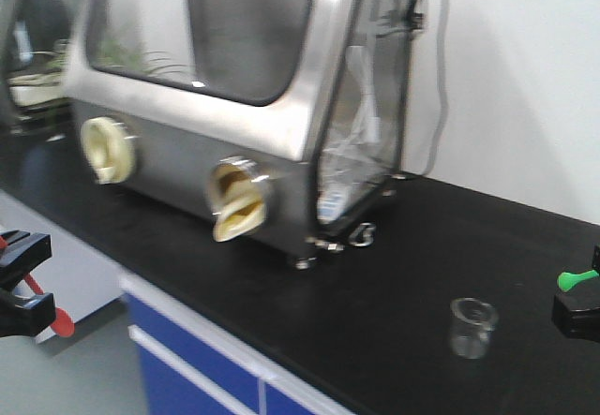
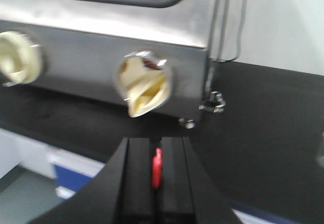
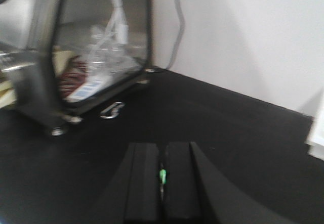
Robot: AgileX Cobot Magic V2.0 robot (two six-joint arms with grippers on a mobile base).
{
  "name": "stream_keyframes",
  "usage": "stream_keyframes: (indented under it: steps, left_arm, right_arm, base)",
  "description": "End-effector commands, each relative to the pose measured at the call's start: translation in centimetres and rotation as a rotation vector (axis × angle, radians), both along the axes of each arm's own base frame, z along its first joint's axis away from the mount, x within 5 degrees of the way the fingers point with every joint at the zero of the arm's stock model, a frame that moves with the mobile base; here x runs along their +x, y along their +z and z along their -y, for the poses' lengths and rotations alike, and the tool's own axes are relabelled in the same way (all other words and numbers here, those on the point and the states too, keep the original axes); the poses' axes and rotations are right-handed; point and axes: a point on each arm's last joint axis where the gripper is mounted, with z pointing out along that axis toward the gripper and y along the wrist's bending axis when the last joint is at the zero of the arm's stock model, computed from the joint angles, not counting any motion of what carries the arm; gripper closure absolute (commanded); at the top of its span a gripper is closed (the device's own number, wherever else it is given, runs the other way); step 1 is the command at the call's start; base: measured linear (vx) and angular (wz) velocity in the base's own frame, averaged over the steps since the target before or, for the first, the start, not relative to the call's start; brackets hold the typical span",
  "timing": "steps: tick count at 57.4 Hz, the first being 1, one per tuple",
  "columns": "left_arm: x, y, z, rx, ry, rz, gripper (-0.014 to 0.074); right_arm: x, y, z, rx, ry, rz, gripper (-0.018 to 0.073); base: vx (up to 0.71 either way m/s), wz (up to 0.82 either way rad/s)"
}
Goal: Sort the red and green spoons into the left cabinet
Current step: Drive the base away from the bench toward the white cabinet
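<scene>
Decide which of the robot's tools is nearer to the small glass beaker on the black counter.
Right. The right tool, shut on the green spoon, hangs just right of the beaker. The left tool, shut on the red spoon, is far off to its left.

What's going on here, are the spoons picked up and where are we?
Both spoons are in hand. The left gripper is shut on the red spoon, and the right gripper is shut on the green spoon. The robot faces a black counter with a steel glove box and a small glass beaker on it. No grey cabinet shows in any view, so neither spoon is placed yet.
</scene>
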Motion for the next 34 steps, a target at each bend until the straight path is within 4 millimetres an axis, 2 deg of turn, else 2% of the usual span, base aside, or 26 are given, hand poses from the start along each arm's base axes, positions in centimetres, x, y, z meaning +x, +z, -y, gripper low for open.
stream_keyframes:
  steps: [1,34]
  left_arm:
    - [-0.14,1.92,-0.03,-0.044,0.008,0.11,0.06]
    - [-0.17,1.94,-0.04,-0.044,0.008,0.111,0.06]
  right_arm:
    - [-0.17,1.44,-0.01,0.018,0.017,0.045,0.0562]
    - [-0.17,1.43,0.03,0.017,0.013,0.044,0.0562]
  base:
    - [-0.17,0.68]
    - [-0.07,0.64]
